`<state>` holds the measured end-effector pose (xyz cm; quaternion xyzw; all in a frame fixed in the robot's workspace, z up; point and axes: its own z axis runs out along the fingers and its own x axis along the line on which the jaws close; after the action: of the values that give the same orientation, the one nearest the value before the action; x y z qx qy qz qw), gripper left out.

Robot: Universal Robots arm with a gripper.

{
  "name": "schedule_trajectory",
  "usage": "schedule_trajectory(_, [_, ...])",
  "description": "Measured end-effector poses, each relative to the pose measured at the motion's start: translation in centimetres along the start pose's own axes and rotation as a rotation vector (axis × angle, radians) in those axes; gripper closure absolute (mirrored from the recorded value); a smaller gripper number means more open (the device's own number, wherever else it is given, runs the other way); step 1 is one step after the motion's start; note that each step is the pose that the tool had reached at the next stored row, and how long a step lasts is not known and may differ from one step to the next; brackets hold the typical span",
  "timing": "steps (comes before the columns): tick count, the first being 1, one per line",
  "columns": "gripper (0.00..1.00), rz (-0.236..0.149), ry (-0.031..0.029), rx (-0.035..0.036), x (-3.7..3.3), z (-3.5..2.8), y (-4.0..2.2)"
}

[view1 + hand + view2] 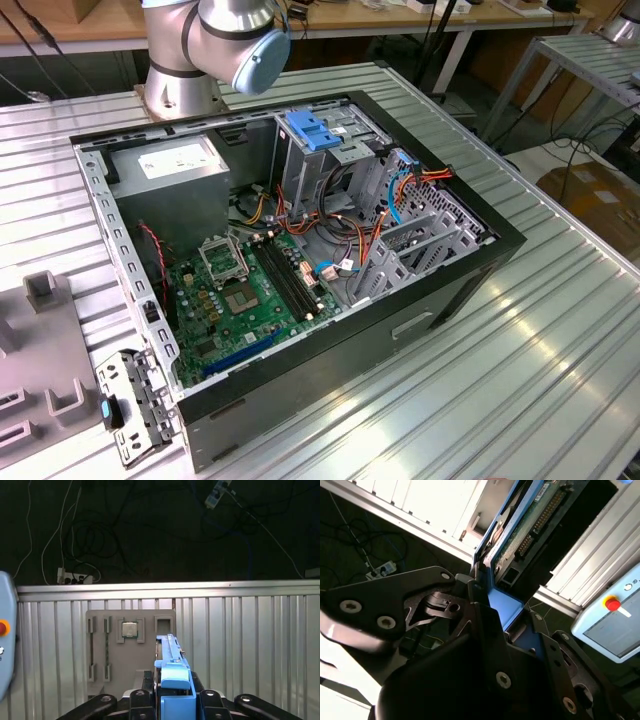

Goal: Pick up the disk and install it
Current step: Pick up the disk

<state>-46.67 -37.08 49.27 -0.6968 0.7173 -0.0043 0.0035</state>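
My gripper (172, 699) is shut on the disk (171, 667). In the first wrist view the disk is edge-on, its blue carrier standing up between the black fingers (137, 698). It hangs above a grey fixture plate (131, 652) on the ribbed metal table. The second wrist view has the disk (527, 522) from its underside, with a green circuit board framed by the blue carrier and the gripper (495, 605) clamped on the near end. The open computer case (420, 330) lies on its side in the exterior view, with a drive cage and a light-blue latch plate (313, 131) at its far end.
The fixture plate carries a processor chip (130, 629) and two memory sticks (106, 647). A teach pendant with a red button (612, 603) lies beside it. The arm's base (185, 75) stands behind the case. Cables (400, 195) cross the case's inside. Another grey fixture (40, 340) sits at the exterior view's left.
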Motion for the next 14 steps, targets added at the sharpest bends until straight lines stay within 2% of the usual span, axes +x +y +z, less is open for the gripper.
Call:
schedule_trajectory(8, [0.63,0.000,0.0000,0.0000,0.00,-1.59,-0.02])
schedule_trajectory(14, [0.63,0.000,0.0000,0.0001,0.00,-1.60,-0.02])
